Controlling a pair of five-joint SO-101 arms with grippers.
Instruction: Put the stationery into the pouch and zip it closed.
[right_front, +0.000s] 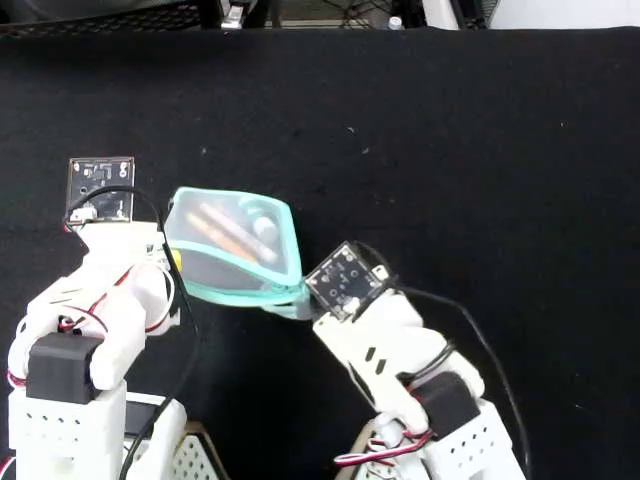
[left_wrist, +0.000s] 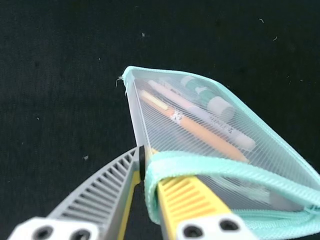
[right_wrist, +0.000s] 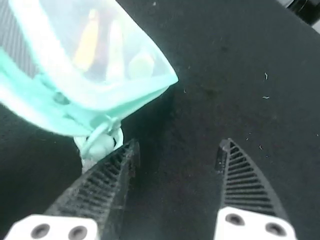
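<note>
Well, there is one pouch (right_front: 232, 248) over the black table (right_front: 480, 150). It is about midway between the near and far edges of the table, a bit left of the middle, between the two arms. The pouch is see-through with a light green rim. I cannot tell if it lies flat or is lifted a little.

There are two arms and two grippers. The left gripper (left_wrist: 145, 160) has one grey finger and one yellow finger. They are pinched tight on the end of the pouch, right at its green rim. The right gripper (right_wrist: 177, 155) is at the other end of the pouch. Its two black fingers are spread wide apart with only table between them, and they hold nothing. One zip pull (right_wrist: 97, 145) hangs from the corner of the pouch, just beside one of those black fingers. I cannot tell if it touches the finger.

Inside the pouch I can count one orange pencil (left_wrist: 202, 131) and one white pen (left_wrist: 200, 112), lying side by side. Next to them is a green and white thing (left_wrist: 218, 105), but the wall of the pouch blurs it and I cannot tell what it is. There may be more small things in there.

The far end of the pouch is cut off in the left wrist view. I cannot tell if the zip is shut all the way along.
</note>
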